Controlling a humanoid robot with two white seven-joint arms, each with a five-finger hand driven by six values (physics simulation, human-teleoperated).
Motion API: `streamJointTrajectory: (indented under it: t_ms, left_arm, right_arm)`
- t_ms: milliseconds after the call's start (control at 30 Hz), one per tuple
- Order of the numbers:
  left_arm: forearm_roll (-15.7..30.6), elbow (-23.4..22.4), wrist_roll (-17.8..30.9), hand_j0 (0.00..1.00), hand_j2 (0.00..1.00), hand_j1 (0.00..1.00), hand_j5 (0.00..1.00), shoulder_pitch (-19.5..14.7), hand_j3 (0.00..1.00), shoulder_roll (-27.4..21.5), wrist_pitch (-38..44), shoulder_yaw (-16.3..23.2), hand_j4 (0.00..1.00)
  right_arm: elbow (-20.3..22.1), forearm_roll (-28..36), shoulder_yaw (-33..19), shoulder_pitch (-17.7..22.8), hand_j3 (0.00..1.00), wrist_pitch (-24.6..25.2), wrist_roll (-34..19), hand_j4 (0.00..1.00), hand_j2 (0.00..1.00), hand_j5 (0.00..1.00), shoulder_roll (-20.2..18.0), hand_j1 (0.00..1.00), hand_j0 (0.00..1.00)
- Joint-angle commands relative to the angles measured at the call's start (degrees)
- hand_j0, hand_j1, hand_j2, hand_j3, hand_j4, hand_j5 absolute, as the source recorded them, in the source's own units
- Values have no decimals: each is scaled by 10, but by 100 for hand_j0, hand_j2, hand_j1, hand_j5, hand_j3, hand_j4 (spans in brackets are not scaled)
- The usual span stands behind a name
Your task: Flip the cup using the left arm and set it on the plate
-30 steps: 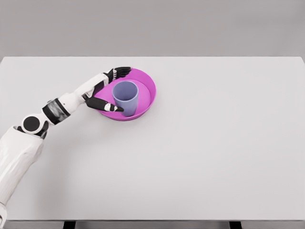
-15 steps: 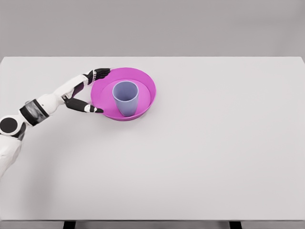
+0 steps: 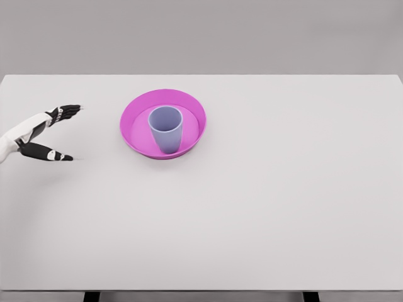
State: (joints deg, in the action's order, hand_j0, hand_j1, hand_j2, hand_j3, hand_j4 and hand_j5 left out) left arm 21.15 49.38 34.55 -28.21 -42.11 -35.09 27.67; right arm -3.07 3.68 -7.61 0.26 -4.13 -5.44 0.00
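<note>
Left hand (image 3: 44,132), fingers spread and empty, is seen well left of the upright cup (image 3: 166,129) on the plate (image 3: 192,107); judged light, rigid, smooth, best gripped around its wall.

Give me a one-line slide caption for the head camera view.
Blue cup standing upright, mouth up, in the pink plate on a white table, with the open left hand empty at the left edge.

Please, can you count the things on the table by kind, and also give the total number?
Cups: 1, the blue-grey cup standing upright in the plate.
Plates: 1, the magenta plate.
Total: 2 things on the white table. The left hand is open at the left edge and holds nothing.
</note>
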Motion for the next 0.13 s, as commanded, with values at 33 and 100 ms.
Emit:
streamJointTrajectory:
  t_ms: [33, 100]
  left_arm:
    - [1, -3, 1, 100, 100, 100, 100, 0, 100, -8, 1, -1, 100]
    - [0, -4, 1, 100, 100, 100, 100, 0, 100, -8, 1, -2, 100]
  right_arm:
    - [0, 0, 0, 0, 100, 0, 0, 100, 100, 100, 0, 100, 100]
    - [0, 0, 0, 0, 100, 0, 0, 100, 100, 100, 0, 100, 100]
